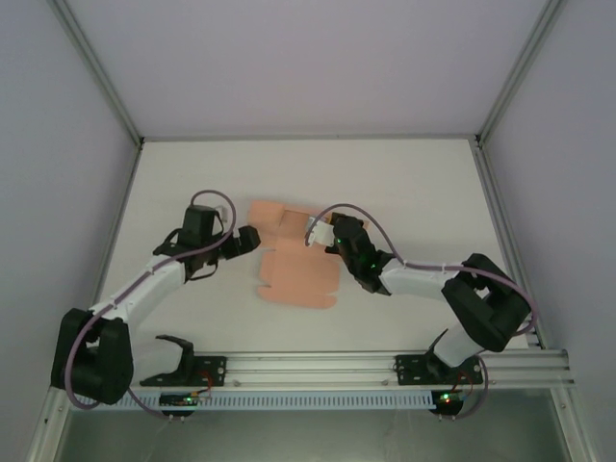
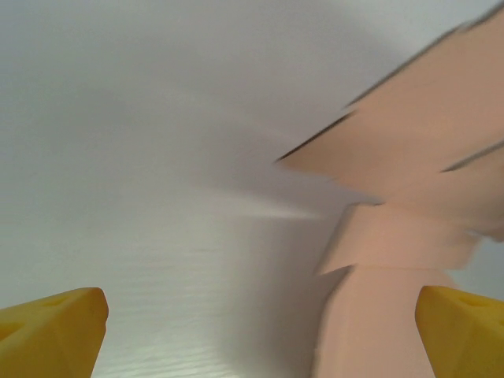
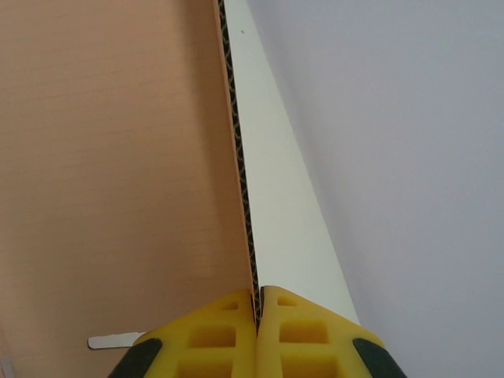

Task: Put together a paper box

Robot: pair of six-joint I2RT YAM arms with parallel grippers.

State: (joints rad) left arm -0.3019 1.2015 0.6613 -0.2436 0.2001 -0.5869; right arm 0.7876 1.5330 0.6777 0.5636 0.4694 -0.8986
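Observation:
The paper box (image 1: pixel 296 274) is a partly folded salmon-pink die-cut sheet lying in the middle of the white table (image 1: pixel 414 192). My left gripper (image 1: pixel 254 238) is at the sheet's left edge, open. In the left wrist view its yellow fingertips (image 2: pixel 55 331) stand wide apart with bare table between them, and the sheet's flaps (image 2: pixel 409 150) spread out to the right. My right gripper (image 1: pixel 325 234) is shut on the sheet's upper right edge. The right wrist view has the yellow fingers (image 3: pixel 257 309) pinching the corrugated edge, with the pink face (image 3: pixel 118 157) on the left and the white table and pale wall on the right.
An aluminium rail (image 1: pixel 385 366) runs along the table's near edge and carries both arm bases. Pale enclosure walls and metal posts (image 1: pixel 101 77) bound the table on the left, back and right.

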